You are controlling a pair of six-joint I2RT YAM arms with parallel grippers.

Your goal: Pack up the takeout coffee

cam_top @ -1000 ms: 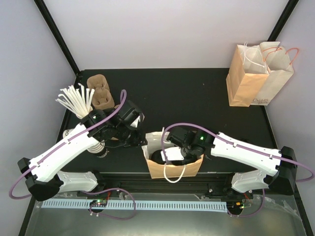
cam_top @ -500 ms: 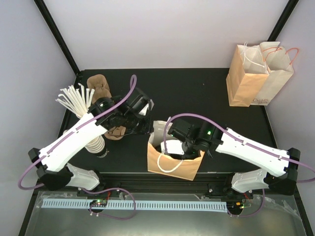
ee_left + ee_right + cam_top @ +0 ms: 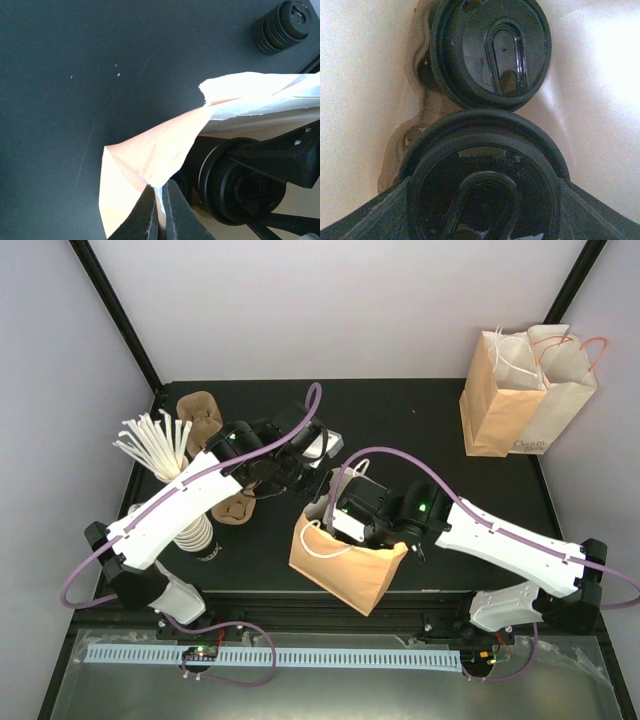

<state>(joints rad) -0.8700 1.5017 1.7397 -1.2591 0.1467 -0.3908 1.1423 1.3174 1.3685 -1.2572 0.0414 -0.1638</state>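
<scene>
The left gripper (image 3: 160,202) is clamped on the rim of the paper bag (image 3: 345,570), propping its mouth open; the right gripper (image 3: 485,222) is down inside, grasping the takeout coffee (image 3: 485,165) just beside 1 lidded cup (image 3: 490,50) in the carrier (image 3: 417,70); packing is underway; next, I'd judge, seat it level, then release.

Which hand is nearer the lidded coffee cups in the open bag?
Right. The right hand is down inside the paper bag, fingers either side of a coffee cup. The left hand is outside, pinching the bag's rim.
</scene>
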